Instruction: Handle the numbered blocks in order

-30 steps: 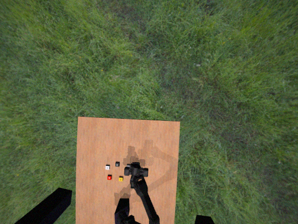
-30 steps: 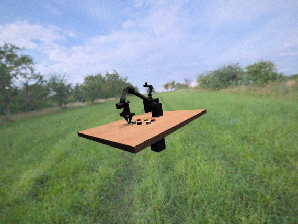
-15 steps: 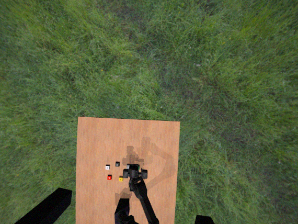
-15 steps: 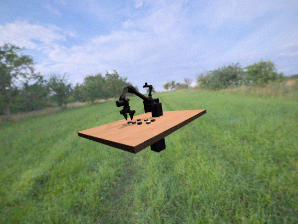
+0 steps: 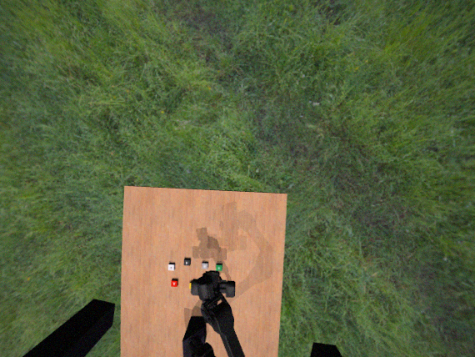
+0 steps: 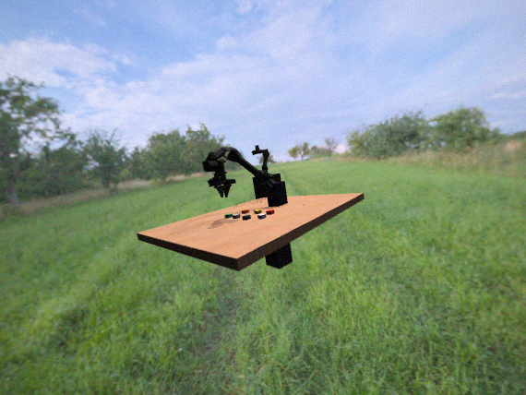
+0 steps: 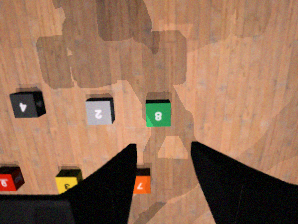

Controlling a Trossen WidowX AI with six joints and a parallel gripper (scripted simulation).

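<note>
Right now your claw (image 7: 164, 146) hangs well above the table (image 7: 240, 75), fingers drawn in to a narrow gap with only bare wood between them; it holds nothing. The green 8 block (image 7: 158, 115) sits just ahead of the tips and the orange 7 block (image 7: 142, 184) under the left finger. I can't tell which block is due. If it's the red 9 block (image 7: 9, 180), spread the fingers before descending, centre over it, squeeze, release, no lift.

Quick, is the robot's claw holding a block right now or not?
Gripper: partly closed, raised above the wooden table, holding nothing. The green cube marked 8 sits on the table beyond its fingers, untouched.
</note>
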